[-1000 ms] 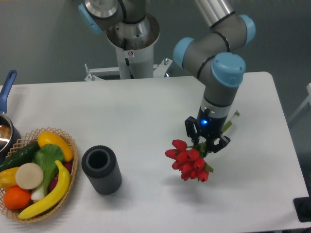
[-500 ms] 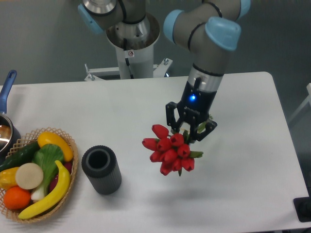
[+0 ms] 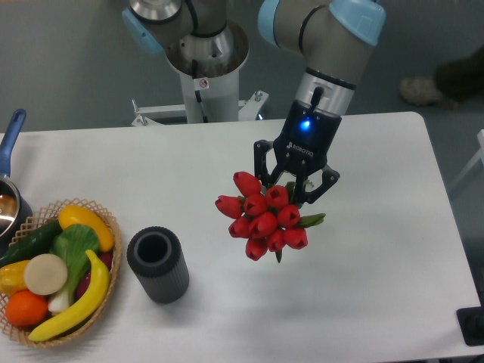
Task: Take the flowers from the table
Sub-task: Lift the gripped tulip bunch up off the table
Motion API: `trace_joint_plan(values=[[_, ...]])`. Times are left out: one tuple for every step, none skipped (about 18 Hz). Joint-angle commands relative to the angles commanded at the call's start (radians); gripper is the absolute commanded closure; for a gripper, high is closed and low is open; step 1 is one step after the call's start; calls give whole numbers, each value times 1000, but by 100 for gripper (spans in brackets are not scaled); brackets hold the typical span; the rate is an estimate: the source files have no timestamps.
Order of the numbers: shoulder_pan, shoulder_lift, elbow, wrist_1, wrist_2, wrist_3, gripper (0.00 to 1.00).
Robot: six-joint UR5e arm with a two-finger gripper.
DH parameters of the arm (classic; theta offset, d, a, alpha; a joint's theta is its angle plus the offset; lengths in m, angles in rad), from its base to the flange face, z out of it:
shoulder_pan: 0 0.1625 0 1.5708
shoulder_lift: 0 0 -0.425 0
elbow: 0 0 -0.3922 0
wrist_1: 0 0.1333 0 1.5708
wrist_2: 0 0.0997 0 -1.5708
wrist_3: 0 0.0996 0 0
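Observation:
The flowers (image 3: 263, 217), a bunch of red tulips with green leaves, hang in the air above the middle of the white table (image 3: 393, 249), blooms pointing toward the camera and slightly left. My gripper (image 3: 296, 190) is shut on their stems just behind the blooms, with the stems hidden by the fingers and wrist. A faint shadow lies on the tabletop below the bunch.
A dark grey upright cylinder (image 3: 157, 265) stands left of the flowers. A wicker basket (image 3: 57, 268) of fruit and vegetables sits at the front left. A pot with a blue handle (image 3: 9, 181) is at the left edge. The arm's base (image 3: 206, 60) rises behind the table.
The gripper has carried the flowers up and to the left, from low over the right part of the table to higher above its middle. The bunch has turned to face the camera more.

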Motion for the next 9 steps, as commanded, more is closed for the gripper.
trace_joint_plan(values=[[0,0,0,0,-9,0,56],[0,2,-5,0,-11,0,56],[0,3,-9,0,-9,0,56],[0,5,-11,2,-11,0,56],[0,5,-11,2,-12,0,56],[0,5,-11,2,-12,0,56],[0,5,-11,2,-12,0,56],[0,6,-11,2,-12,0,56],[0,6,-11,2,-14,0,56]])
